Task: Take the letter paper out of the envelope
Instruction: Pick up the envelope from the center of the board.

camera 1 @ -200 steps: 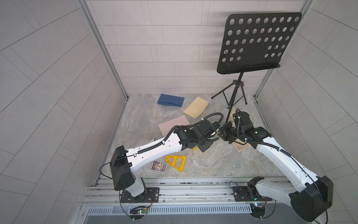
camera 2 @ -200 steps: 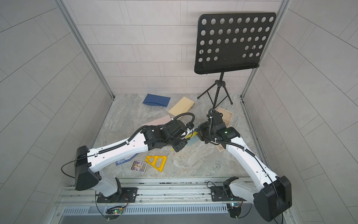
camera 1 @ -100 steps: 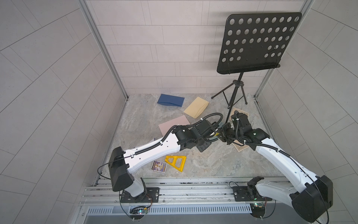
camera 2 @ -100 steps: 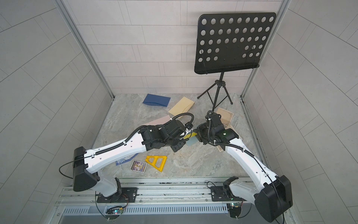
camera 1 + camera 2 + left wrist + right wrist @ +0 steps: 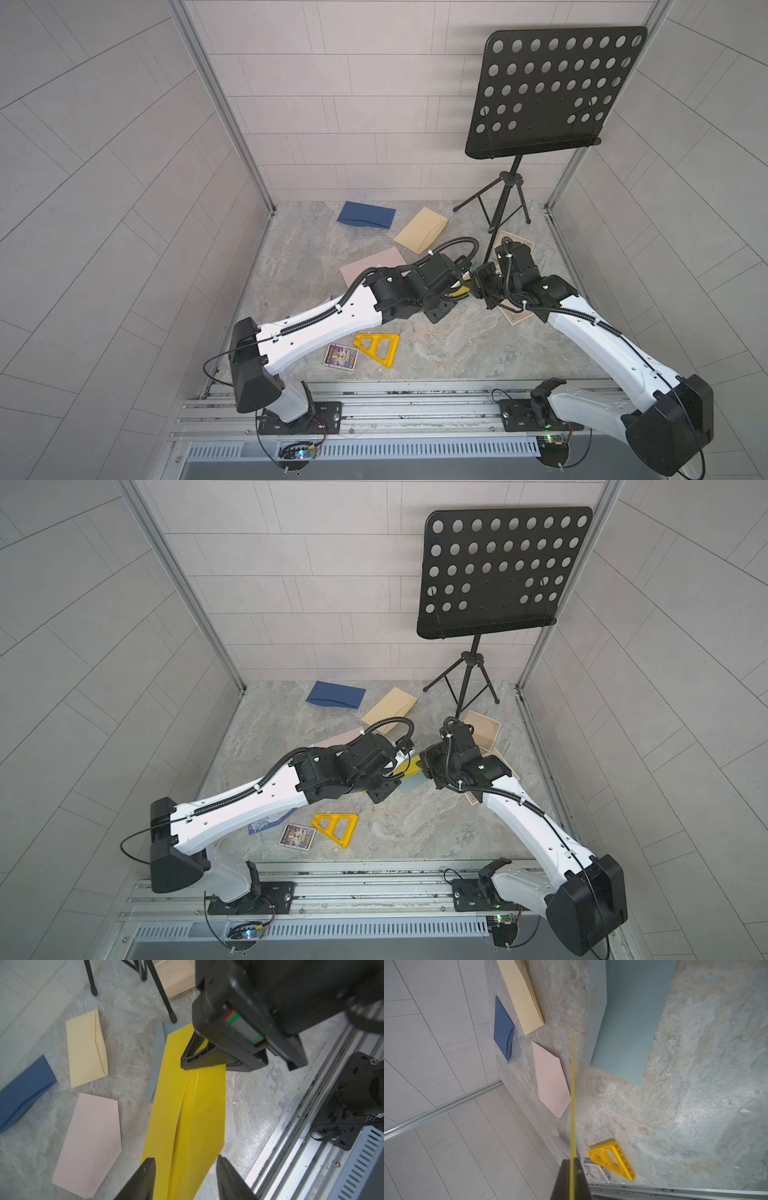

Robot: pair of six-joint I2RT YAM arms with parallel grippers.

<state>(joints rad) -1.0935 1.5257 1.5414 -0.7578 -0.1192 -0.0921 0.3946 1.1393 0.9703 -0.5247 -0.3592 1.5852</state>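
Yellow envelope (image 5: 187,1105) hangs just above mid-bench (image 5: 249,1095), its three-o'clock end pinched flat in the clenched right end effector (image 5: 187,1065). The left end effector (image 5: 186,1158) stands released, fingers astride the nine-o'clock end. As I judge it, the left should close on the inner sheet alone and draw it straight toward nine o'clock while the right grips firmly. Letter paper is hard to make out: only a pale sliver in the middle seam hints at it, and the envelope's mouth is cut off. A grey-blue sheet (image 5: 154,1064) lies beneath.
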